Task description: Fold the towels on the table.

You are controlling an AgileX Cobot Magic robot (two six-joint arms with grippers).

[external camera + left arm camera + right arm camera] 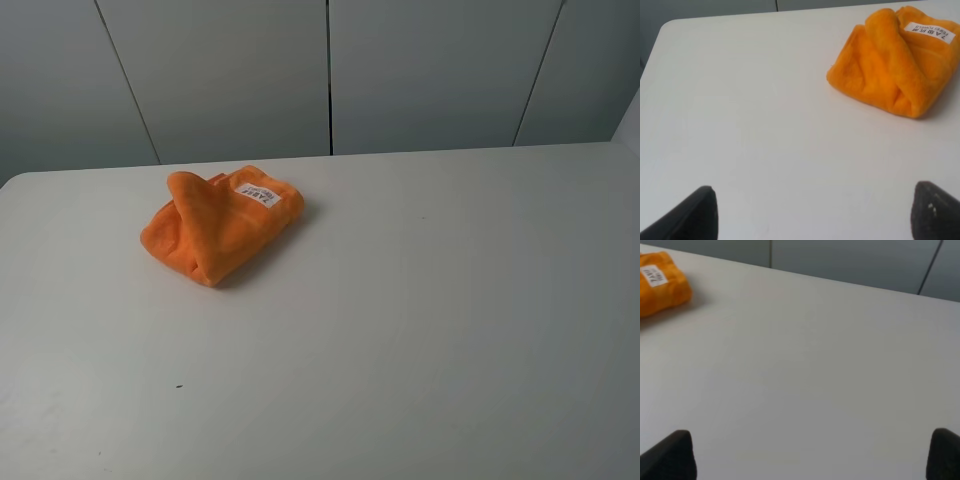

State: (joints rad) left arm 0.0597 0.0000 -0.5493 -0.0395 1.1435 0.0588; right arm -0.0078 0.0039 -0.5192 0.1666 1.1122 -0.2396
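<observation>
The orange towel (218, 224) lies bunched and loosely folded on the white table (420, 330), at the back left, with its white label (254, 193) facing up. It also shows in the left wrist view (892, 62) and partly in the right wrist view (660, 284). Neither arm shows in the exterior high view. My left gripper (815, 212) is open and empty, its dark fingertips (695, 215) wide apart, well short of the towel. My right gripper (812, 455) is open and empty over bare table, far from the towel.
Grey wall panels (330, 70) stand behind the table's back edge. A rounded table corner (667, 27) shows in the left wrist view. A small dark speck (179, 386) lies on the table near the front left.
</observation>
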